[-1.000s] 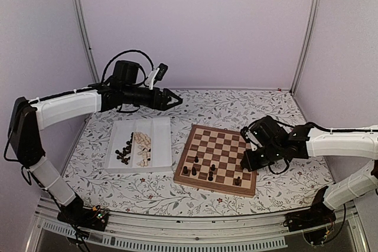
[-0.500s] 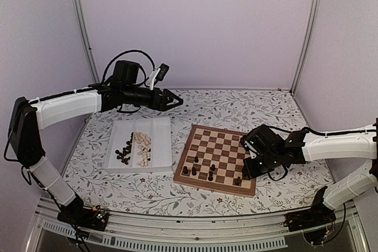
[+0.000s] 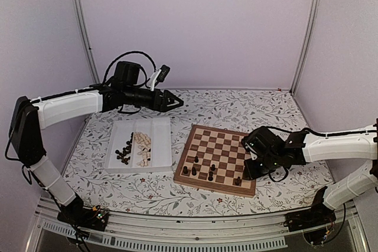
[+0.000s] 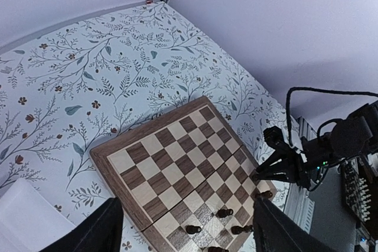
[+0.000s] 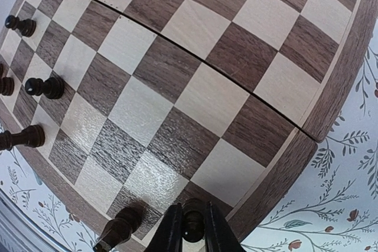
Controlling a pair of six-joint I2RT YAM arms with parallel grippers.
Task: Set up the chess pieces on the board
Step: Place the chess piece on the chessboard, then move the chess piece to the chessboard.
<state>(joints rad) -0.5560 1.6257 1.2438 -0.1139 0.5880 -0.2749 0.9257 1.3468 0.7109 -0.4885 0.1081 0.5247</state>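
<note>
The board [image 3: 218,143] lies right of centre, with several dark pieces standing along its near rows, such as one [image 3: 185,170] at the near left. My right gripper [image 3: 251,172] is low over the board's near right corner. In the right wrist view its fingers [image 5: 171,231] are shut on a dark piece [image 5: 194,223] over the corner squares of the board [image 5: 195,92]. Another dark piece [image 5: 118,228] stands just beside it. My left gripper [image 3: 177,101] is open and empty, held high behind the tray. It looks down at the board [image 4: 171,163].
A white divided tray [image 3: 160,140] left of the board holds loose dark pieces [image 3: 124,150] and pale pieces [image 3: 142,147]. Its corner shows in the left wrist view [image 4: 23,216]. The floral tablecloth [image 3: 236,107] covers the table, with walls on three sides.
My right gripper has moved nearer and lower, down to the board's near right corner, with the dark piece in it. The left arm has barely moved.
</note>
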